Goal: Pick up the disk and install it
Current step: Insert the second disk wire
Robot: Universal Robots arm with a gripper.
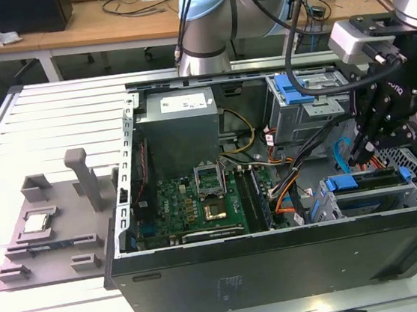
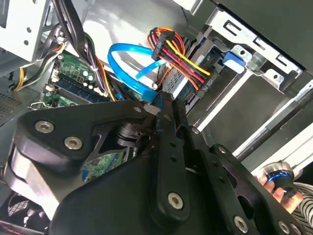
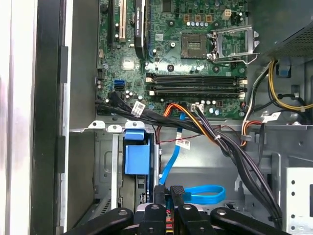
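The disk (image 1: pixel 364 189) sits in the drive bay at the lower corner of the open computer case (image 1: pixel 281 261), on the exterior view's right, with its blue bracket (image 1: pixel 345 182) on top. In the first wrist view the same blue bracket (image 3: pixel 136 157) lies in the bay beside my fingertips. My gripper (image 1: pixel 355 156) hangs just above the disk's inner end, next to a blue flat cable (image 3: pixel 203 194). In both wrist views the gripper (image 3: pixel 168 192) (image 2: pixel 164 105) has its fingers together, and something small is held between them.
The motherboard (image 1: pixel 198 198) with its open processor socket fills the case floor. Black and orange cable bundles (image 3: pixel 205 132) cross near the bay. A second drive cage (image 1: pixel 303 96) stands behind. A grey fixture (image 1: pixel 50 219) holding a small silver chip lies outside. A hand (image 2: pixel 281 193) shows at the case edge.
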